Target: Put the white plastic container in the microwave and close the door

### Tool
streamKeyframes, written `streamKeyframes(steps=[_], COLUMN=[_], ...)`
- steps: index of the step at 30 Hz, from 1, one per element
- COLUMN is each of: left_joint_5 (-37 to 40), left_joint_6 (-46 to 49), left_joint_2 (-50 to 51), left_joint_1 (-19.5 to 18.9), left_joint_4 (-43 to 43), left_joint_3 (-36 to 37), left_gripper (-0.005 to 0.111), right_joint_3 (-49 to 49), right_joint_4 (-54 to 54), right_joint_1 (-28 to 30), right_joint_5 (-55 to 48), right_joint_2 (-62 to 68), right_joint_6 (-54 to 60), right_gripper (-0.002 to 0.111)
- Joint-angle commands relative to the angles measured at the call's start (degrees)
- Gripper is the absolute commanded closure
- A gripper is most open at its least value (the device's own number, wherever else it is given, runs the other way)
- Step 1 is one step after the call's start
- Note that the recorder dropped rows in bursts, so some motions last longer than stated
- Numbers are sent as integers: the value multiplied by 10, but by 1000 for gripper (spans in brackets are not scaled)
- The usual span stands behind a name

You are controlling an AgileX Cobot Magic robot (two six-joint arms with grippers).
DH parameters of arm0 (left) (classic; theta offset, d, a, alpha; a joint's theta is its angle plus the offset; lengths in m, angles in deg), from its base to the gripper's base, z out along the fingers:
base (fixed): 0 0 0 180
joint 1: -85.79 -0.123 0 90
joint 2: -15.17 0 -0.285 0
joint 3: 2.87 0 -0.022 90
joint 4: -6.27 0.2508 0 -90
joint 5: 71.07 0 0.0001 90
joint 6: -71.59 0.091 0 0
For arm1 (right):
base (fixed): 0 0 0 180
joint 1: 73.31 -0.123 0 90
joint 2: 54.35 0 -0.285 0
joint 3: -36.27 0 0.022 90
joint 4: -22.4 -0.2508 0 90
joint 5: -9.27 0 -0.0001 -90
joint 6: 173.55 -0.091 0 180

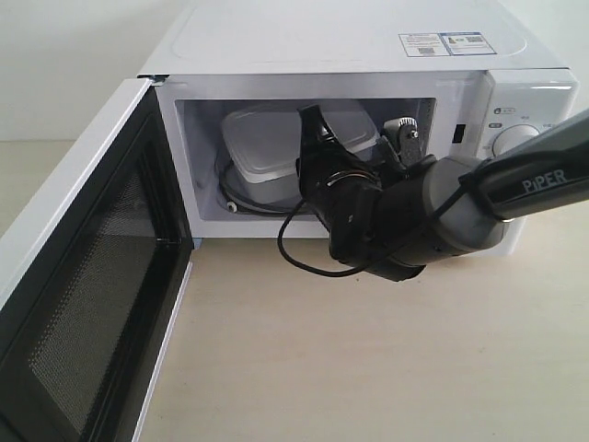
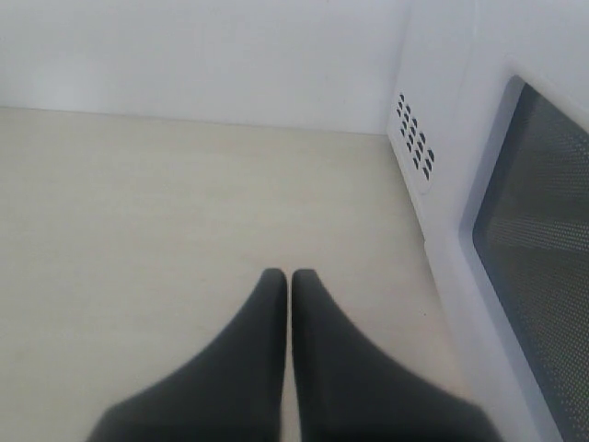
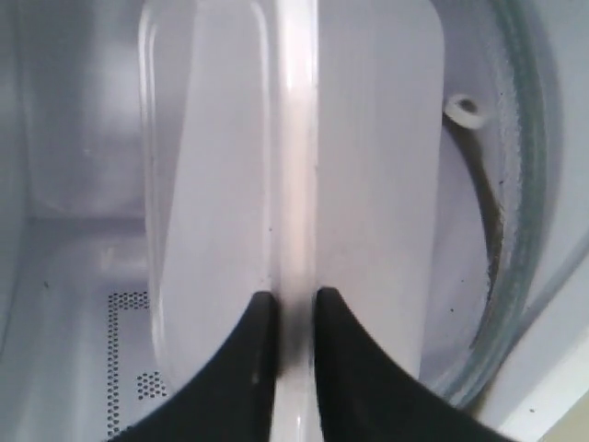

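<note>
My right gripper [image 3: 293,302] pinched the rim of the white plastic container [image 1: 267,147], which sat tilted on the turntable [image 3: 520,184] inside the microwave [image 1: 368,55]. I judged that withdrawing before a clean release could drag it out and block the door [image 1: 83,276]. My left gripper [image 2: 291,285] was clenched, empty.

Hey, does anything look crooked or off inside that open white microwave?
Yes. The rectangular translucent-white plastic container looks tilted inside the white microwave, tipped toward the opening instead of lying flat on the glass turntable. The right gripper pinches its rim. Nothing looks spilled or damaged.
</note>
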Motion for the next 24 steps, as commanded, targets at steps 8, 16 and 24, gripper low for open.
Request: streamKeyframes(steps=[8,16,24], left_joint_5=[-2,-2,-2], left_joint_6=[2,2,2], left_joint_2=[-2,-2,-2], left_joint_1=[3,3,3], left_joint_4=[0,0,0], left_joint_3=[2,2,2], left_gripper=[102,102,102], right_joint_3=[-3,-3,18], right_joint_4=[-8,-1,16], right_joint_1=[5,5,-2], right_joint_5=[14,13,8], right_joint_2=[-1,-2,-24], right_joint_6=[4,-10,17], right_gripper=[51,88,95])
